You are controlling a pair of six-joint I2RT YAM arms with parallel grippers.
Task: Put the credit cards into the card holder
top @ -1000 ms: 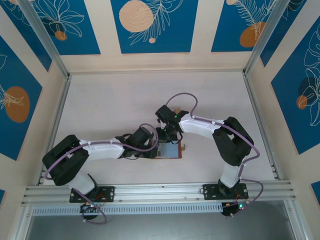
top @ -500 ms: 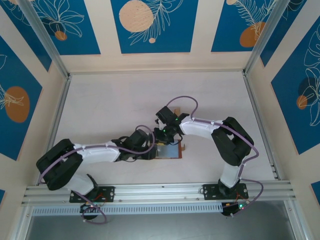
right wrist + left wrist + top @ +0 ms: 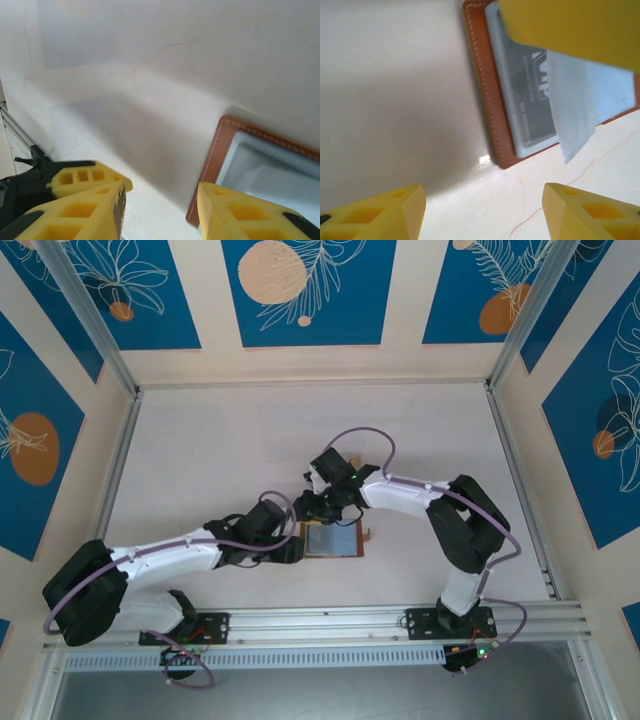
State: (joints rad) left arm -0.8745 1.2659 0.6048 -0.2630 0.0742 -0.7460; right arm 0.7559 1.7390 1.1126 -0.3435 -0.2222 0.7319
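The card holder (image 3: 335, 539) lies open on the table, reddish-brown outside (image 3: 485, 95) and grey-blue inside, with its brown corner (image 3: 212, 160) next to my right fingers. A grey credit card (image 3: 527, 100) with pale lettering sits in a clear pocket of the holder, and a loose clear flap (image 3: 575, 115) lies over it. My left gripper (image 3: 296, 546) (image 3: 482, 212) is open just off the holder's left edge, over bare table. My right gripper (image 3: 306, 507) (image 3: 160, 212) is open at the holder's far left corner and holds nothing. One right finger (image 3: 570, 25) hangs over the holder.
A small brown closing tab (image 3: 368, 535) sticks out on the holder's right side. The pale table (image 3: 220, 450) is bare around it but for a brownish thing behind it, partly hidden by the right arm, bounded by metal rails (image 3: 320, 620) in front and at the sides. A left finger (image 3: 85, 177) shows close to my right jaws.
Both grippers have opened. The left arm drew back left off the card holder. The right gripper shifted up and left to the holder's far corner.
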